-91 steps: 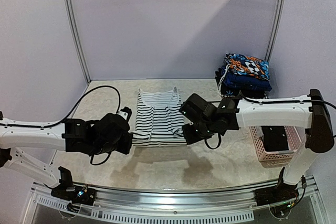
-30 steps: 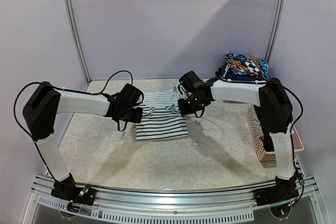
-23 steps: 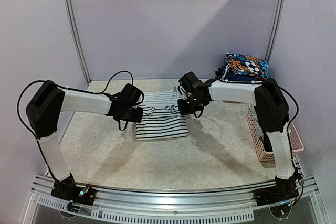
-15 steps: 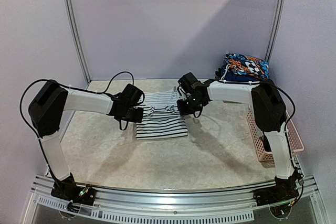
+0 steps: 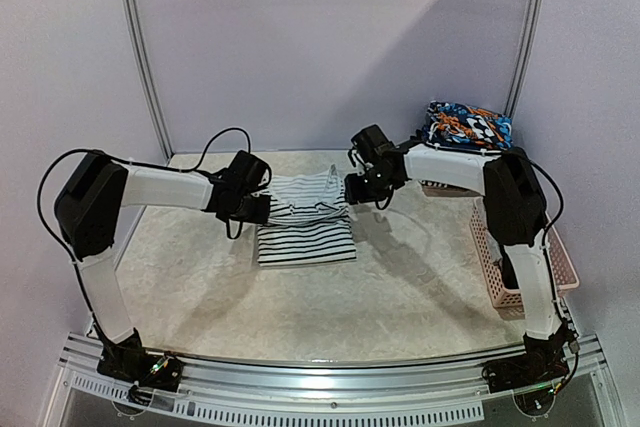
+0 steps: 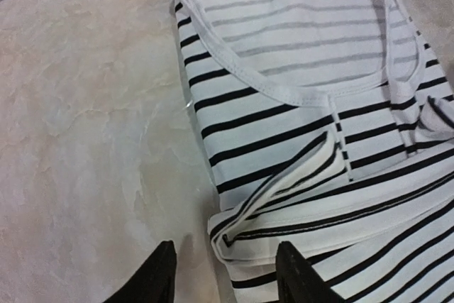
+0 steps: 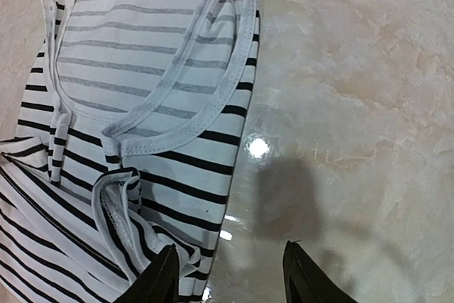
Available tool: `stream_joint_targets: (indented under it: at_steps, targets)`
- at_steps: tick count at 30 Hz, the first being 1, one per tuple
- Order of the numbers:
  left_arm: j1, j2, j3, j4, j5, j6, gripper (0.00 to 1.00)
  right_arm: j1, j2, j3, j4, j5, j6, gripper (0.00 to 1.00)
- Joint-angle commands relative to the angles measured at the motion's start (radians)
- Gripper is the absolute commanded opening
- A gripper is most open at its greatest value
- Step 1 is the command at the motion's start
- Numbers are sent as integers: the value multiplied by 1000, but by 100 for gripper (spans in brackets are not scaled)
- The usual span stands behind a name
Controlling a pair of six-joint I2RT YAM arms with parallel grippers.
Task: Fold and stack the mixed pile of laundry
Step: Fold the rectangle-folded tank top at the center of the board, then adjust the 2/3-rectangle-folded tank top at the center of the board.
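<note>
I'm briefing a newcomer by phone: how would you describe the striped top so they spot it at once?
On the marbled table, look at the far middle, where the left gripper and right gripper reach in. The striped top lies folded between them. It alone has black-and-white stripes; the folded stack at the far right is blue and orange.

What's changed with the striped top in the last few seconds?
Both arms folded the striped top in half, near hem carried to just below the neckline; the left gripper and right gripper just opened, releasing it. The colourful folded stack and pink basket stayed put.
</note>
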Motion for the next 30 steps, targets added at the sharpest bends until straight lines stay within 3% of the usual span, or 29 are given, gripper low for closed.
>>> stream_joint_targets:
  at_steps: [1,4,11,17,22,30]
  targets:
    - [-1,-111,-31,41,30,15,52,-2,-117,-85,64,-25,-22,52]
    - [-17,-149,-69,51,52,10,51,7,-198,-192,136,-81,-26,52]
    - [-62,-245,-174,79,120,0,39,67,-279,-317,190,-204,-93,38]
    - [-101,-230,-204,129,192,0,29,116,-195,-290,222,-293,-67,27]
    - [-118,-187,-203,161,236,-15,26,133,-100,-235,233,-339,-22,23]
    - [-140,-137,-205,188,280,-13,24,126,8,-136,171,-278,28,20]
